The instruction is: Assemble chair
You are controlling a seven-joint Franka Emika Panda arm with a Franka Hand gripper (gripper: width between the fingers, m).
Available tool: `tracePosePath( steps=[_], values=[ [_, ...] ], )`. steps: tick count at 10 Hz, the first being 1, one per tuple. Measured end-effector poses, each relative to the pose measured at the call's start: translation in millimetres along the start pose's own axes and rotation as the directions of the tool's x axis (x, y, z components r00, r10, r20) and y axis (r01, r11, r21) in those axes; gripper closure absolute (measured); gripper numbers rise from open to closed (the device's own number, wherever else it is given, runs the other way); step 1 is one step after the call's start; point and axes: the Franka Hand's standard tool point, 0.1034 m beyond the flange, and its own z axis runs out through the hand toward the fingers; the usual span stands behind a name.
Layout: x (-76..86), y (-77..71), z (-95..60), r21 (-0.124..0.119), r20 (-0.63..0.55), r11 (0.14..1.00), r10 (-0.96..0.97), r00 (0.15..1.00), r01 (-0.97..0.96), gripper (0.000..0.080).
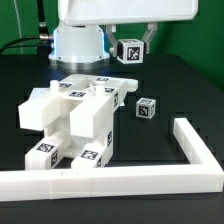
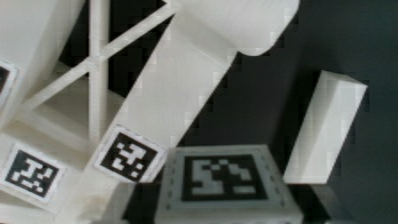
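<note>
The partly joined chair [image 1: 76,120] is a chunky white cluster of slabs and blocks with square tags, standing left of centre on the black table. My gripper [image 1: 133,50] hangs above the table behind it, shut on a small white tagged cube [image 1: 131,50]. In the wrist view the cube [image 2: 217,176] fills the space between the dark fingers [image 2: 141,208], its tag facing the camera, with my gripper [image 2: 217,198] around it. The chair's tagged blocks [image 2: 125,155] lie beside it. A second small tagged cube [image 1: 146,108] rests loose on the table at the chair's right.
A long white L-shaped border rail [image 1: 150,180] runs along the front and up the exterior view's right. The robot's white base [image 1: 78,42] stands at the back. A white bar [image 2: 329,125] shows on the dark table in the wrist view.
</note>
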Motion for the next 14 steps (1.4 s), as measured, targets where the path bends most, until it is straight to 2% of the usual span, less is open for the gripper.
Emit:
tracePosePath(
  steps=[1, 2, 3, 8, 11, 14],
  values=[
    [7.3, 19.9, -0.7, -0.002, -0.005, 0.998, -0.064, 0.998, 0.064, 0.0522],
    [19.6, 41.6, -3.3, -0.016, -0.012, 0.996, -0.083, 0.996, 0.083, 0.0522],
    [27.3, 49.0, -3.0, -0.030, -0.018, 0.993, -0.112, 0.994, 0.111, 0.0522],
    [27.6, 51.0, 1.7, -0.035, -0.011, 0.992, -0.119, 0.993, 0.119, 0.0522],
    [43.3, 67.5, 6.5, -0.056, -0.010, 0.991, -0.124, 0.992, 0.123, 0.0522],
    [43.3, 67.5, 6.7, -0.057, -0.002, 0.996, -0.065, 0.998, 0.064, 0.0522]
  ],
)
